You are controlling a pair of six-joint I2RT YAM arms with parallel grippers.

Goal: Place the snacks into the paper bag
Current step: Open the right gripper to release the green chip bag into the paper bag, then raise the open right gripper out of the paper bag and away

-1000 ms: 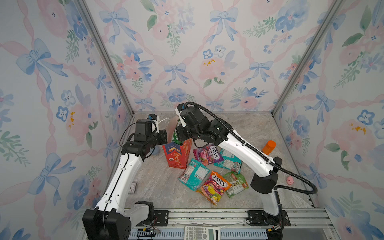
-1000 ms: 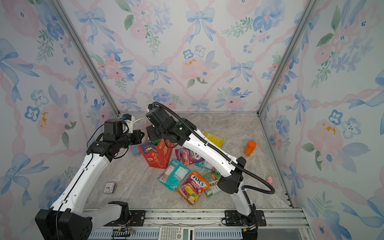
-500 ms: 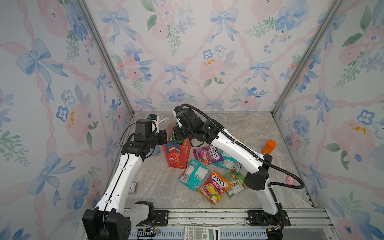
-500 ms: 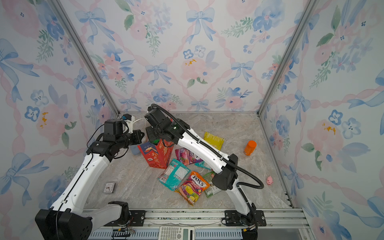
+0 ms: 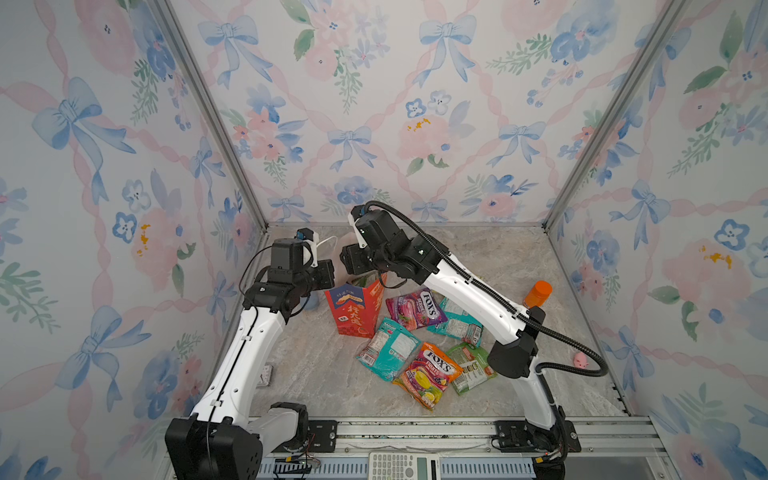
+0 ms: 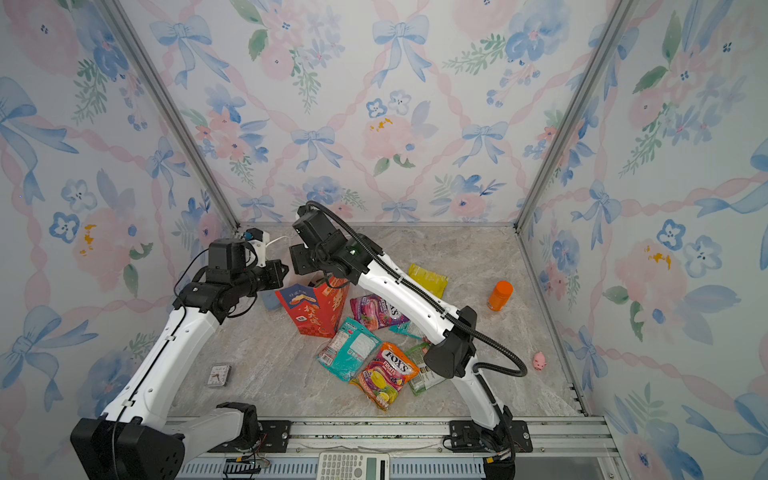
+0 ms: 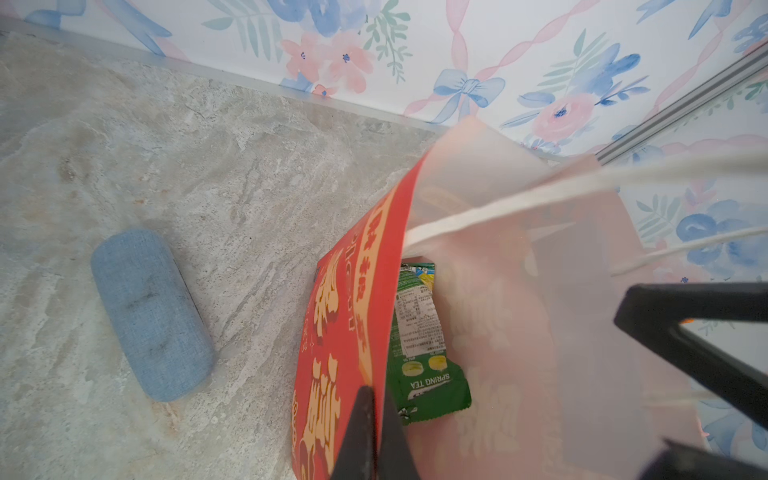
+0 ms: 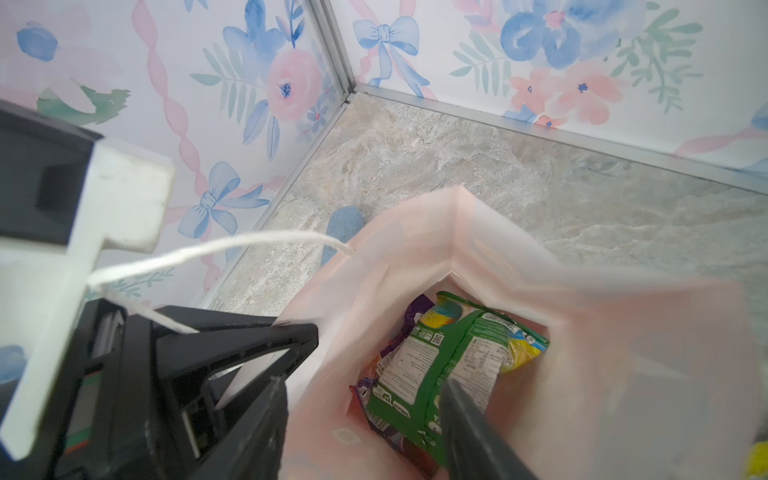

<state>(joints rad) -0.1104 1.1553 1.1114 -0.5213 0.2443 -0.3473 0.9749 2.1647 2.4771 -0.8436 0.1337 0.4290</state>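
Note:
The red paper bag (image 5: pixel 357 309) stands upright at the left middle of the floor in both top views. My left gripper (image 7: pixel 372 432) is shut on the bag's (image 7: pixel 345 332) front wall at the rim. My right gripper (image 8: pixel 363 382) hangs open over the bag's mouth. A green snack packet (image 8: pixel 440 361) lies loose inside below it, on top of a purple one. That green packet (image 7: pixel 424 345) also shows in the left wrist view. Several snacks lie beside the bag: a purple one (image 5: pixel 415 309), two teal (image 5: pixel 388 353), an orange (image 5: pixel 428 372), a green (image 5: pixel 471 365) and a yellow (image 6: pixel 428 278).
An orange-capped bottle (image 5: pixel 538 293) stands at the right and a pink pig toy (image 5: pixel 581 360) near the right wall. A blue fabric case (image 7: pixel 149 311) lies left of the bag. A small clock (image 6: pixel 219 374) lies on the floor front left, and a calculator (image 5: pixel 401 465) on the front rail.
My right gripper has opened over the bag and the green packet it held now lies inside. The right arm shifted slightly left. The left gripper has kept its hold.

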